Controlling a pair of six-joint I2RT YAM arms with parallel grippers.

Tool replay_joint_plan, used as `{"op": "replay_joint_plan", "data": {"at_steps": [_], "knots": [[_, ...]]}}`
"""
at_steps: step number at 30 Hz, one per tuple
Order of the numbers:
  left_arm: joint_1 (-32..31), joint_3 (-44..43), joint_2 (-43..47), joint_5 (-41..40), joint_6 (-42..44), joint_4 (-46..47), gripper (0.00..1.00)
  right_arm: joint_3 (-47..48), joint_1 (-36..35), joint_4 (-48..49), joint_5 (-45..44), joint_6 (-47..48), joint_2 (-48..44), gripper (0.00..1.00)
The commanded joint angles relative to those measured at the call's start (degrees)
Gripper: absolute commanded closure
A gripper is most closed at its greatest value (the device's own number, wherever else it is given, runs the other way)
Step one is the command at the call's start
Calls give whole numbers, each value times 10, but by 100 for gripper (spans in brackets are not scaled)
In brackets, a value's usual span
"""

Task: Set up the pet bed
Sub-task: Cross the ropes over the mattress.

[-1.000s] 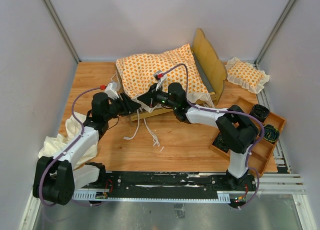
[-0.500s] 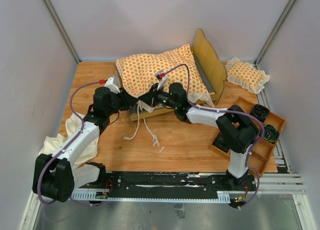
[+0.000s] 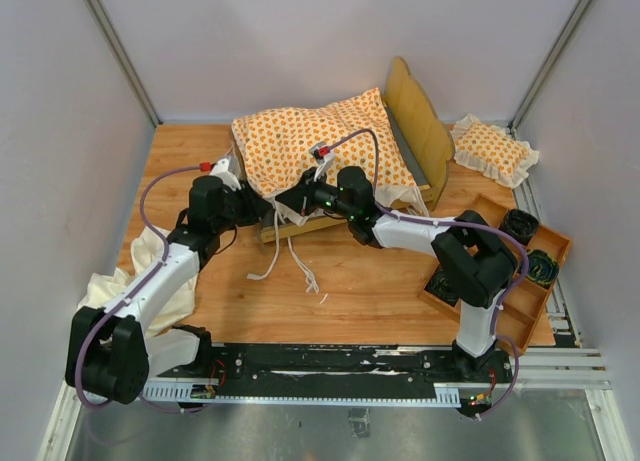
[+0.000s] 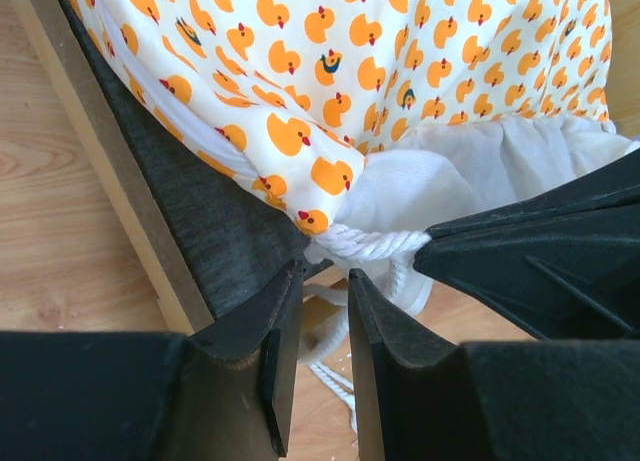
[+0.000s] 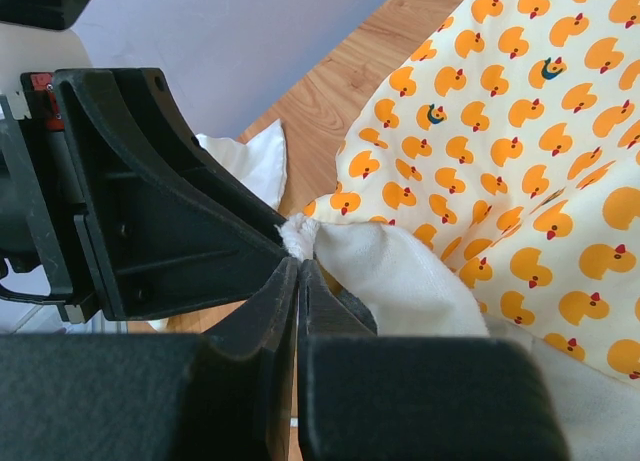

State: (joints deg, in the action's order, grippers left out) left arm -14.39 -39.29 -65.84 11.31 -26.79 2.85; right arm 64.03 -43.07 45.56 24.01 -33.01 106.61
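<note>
Right end effector (image 5: 298, 263) pressed together at cushion (image 3: 320, 146) corner; left end effector (image 4: 322, 276) slightly spread; bed frame (image 3: 420, 121) headboard points far-right.

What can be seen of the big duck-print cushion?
The cushion is cream fabric printed with orange ducks, edged by a plain cream ruffle, with white tie strings trailing onto the table. It lies rumpled across the wooden bed frame. The right pincer pinches a tie string at its near corner; the left pincer sits just below, jaws narrowly apart.

The cushion (image 3: 310, 146) lies on the bed frame (image 3: 420, 126), the pillow (image 3: 492, 149) to its right, the cloth (image 3: 115, 286) front-left.
</note>
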Motion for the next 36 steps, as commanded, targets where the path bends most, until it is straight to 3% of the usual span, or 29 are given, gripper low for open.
{"op": "replay_joint_plan", "data": {"at_steps": [1,6,23,27,33,36], "knots": [[-3,-8,30,19,6,-19,69,10,1,2,-5,2,-17,100],[-9,18,69,66,-25,19,62,11,1,5,-7,-8,-12,100],[-25,9,0,23,-20,41,62,11,2,19,-4,-29,-14,100],[-25,7,-7,3,-10,38,69,8,1,22,-1,-31,-14,100],[-25,13,-2,-13,17,33,97,-7,5,1,-3,1,-19,100],[-25,20,7,-16,23,24,100,-4,14,-41,-10,51,-28,100]]}}
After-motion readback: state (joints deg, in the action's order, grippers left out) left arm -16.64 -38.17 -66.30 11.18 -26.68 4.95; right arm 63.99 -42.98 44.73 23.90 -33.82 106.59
